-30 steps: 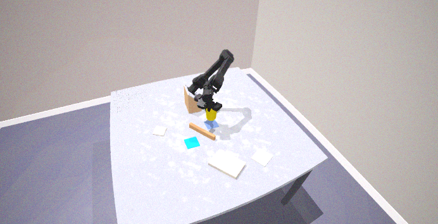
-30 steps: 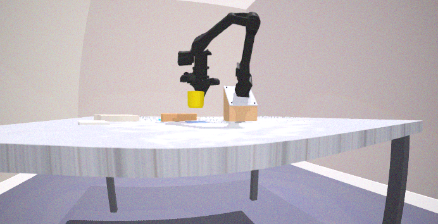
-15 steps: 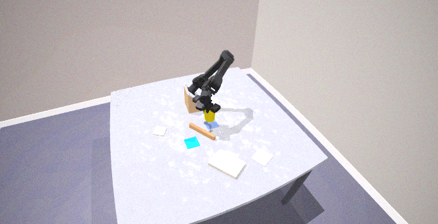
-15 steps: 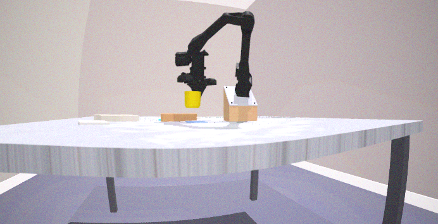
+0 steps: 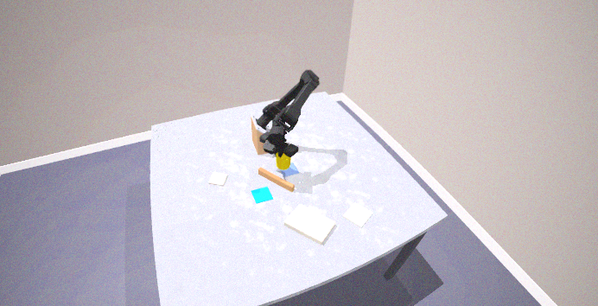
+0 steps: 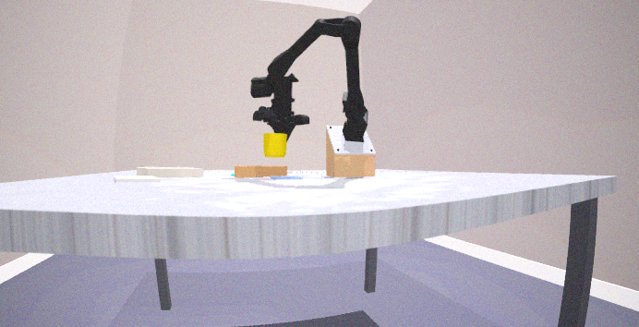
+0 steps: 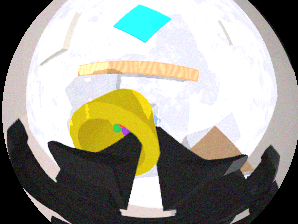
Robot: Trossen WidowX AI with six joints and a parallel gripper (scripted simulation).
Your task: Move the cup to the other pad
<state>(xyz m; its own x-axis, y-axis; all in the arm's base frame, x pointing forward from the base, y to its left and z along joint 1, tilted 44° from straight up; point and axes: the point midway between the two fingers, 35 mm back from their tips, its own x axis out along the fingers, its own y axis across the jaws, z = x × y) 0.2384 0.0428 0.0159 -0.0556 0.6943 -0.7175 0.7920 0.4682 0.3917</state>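
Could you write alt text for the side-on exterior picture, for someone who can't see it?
A black robot arm's gripper holds a yellow cup in the air above a wooden bar on a pale table.

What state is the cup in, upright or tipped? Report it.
Upright. The exterior view shows the yellow cup hanging level in the shut gripper, mouth up, lifted above the table; marbles sit inside it.

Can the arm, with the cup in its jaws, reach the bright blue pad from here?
Probably yes. The cup hangs above the height of the wooden bar that lies between it and the bright blue pad, so the arm could pass over.
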